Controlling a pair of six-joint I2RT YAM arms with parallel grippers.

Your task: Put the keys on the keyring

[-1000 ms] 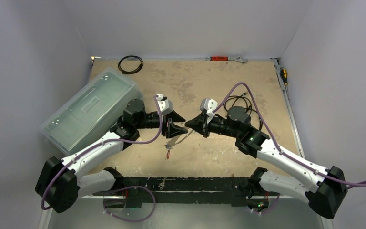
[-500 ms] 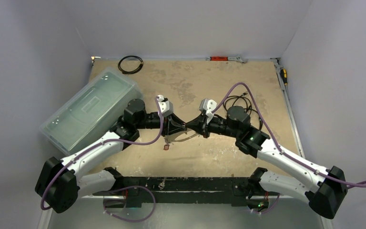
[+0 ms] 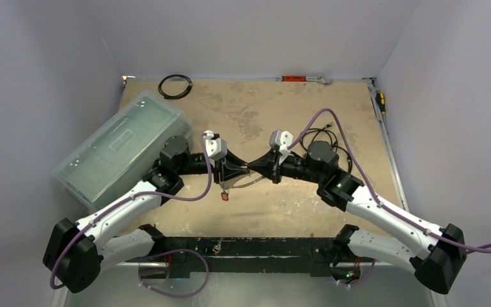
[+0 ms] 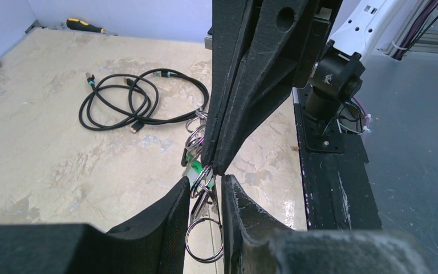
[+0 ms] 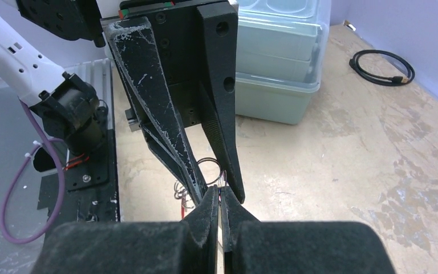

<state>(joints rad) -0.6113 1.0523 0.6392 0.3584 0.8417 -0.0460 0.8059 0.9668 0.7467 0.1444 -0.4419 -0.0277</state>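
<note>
My two grippers meet tip to tip over the table's middle. The left gripper (image 3: 235,171) has its jaws a narrow gap apart, pressed on a thin silvery keyring (image 4: 203,260) that spans the gap; the ring also shows in the right wrist view (image 5: 208,158). The right gripper (image 3: 254,167) is shut on thin metal loops of a key, its tips (image 4: 214,168) right at the left fingertips. A green tag (image 4: 195,166) sits beside those tips. More keys hang under the grippers, one with a red tag (image 3: 224,197).
A clear plastic box (image 3: 121,153) lies at the left by the left arm. A black coiled cable ring (image 3: 174,86) is at the back left. A loose black cable (image 3: 323,135) lies behind the right arm. A screwdriver (image 3: 380,101) is at the right edge.
The two grippers still touch tip to tip. The left wrist has drawn back a little to the left. The hanging keys have risen slightly.
</note>
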